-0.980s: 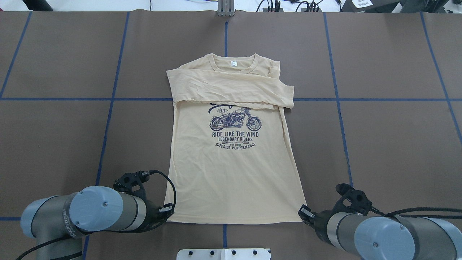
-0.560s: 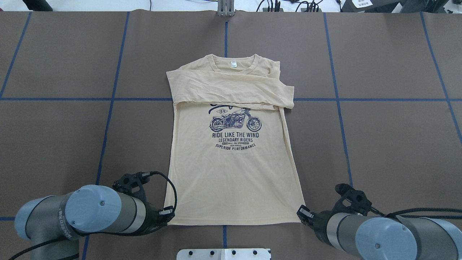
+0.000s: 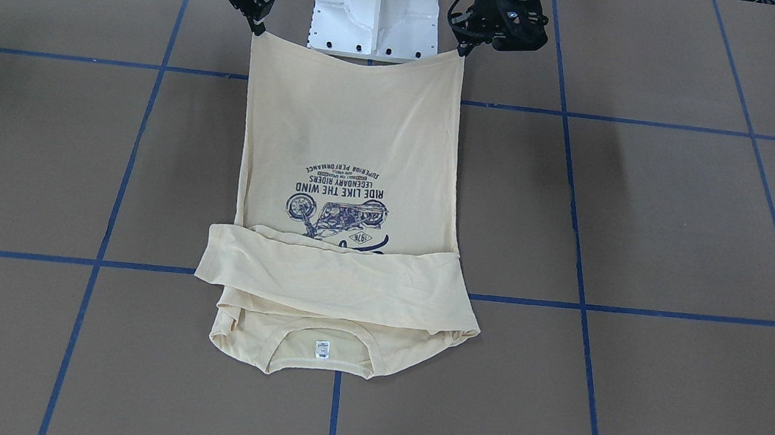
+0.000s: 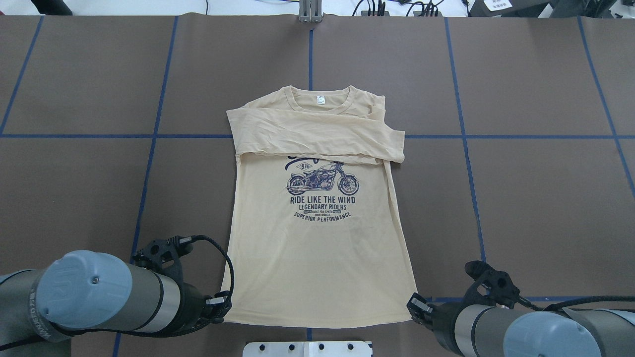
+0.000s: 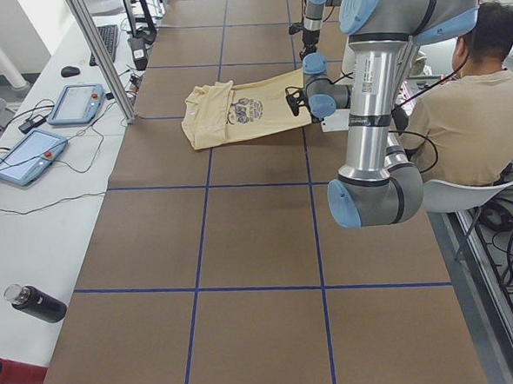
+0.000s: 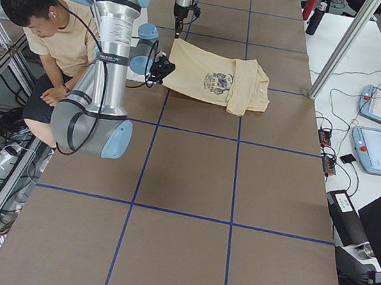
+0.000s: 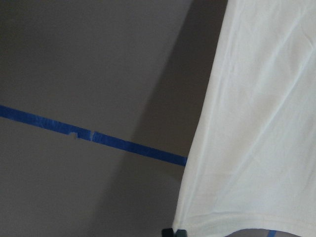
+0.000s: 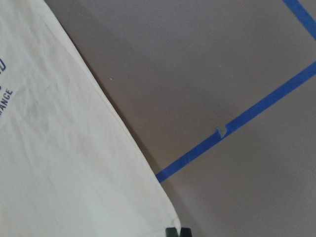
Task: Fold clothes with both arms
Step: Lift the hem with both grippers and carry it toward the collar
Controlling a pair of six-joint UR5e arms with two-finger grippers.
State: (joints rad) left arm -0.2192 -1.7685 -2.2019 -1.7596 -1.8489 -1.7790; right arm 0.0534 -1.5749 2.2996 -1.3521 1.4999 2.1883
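Item under inspection: one pale cream T-shirt (image 4: 317,238), laid print-up at the centre of the brown table (image 4: 536,198) in the overhead view. The collar (image 4: 321,93) is found at upper centre of that frame and the hem (image 4: 317,323) at lower centre. The sleeves (image 4: 317,135) are folded across the chest, just above the motorcycle print (image 4: 322,181).

The left gripper (image 4: 222,303) is seen at the lower-left hem corner and the right gripper (image 4: 413,303) at the lower-right hem corner. In both wrist views the fingertips are pressed together on the very corner of the cloth. In the front-facing view the hem is seen sagging slightly between the two pinch points, so it is judged to be raised off the table.

Governing relation: the garment lies wholly ahead of both grippers, toward the top of the overhead frame, with its long axis running hem to collar. Neither arm is nearer; the corners are held level and evenly spaced. The coming move is judged to be a carry of the hem along that axis toward the collar. Uneven travel would be expected to skew the fold.
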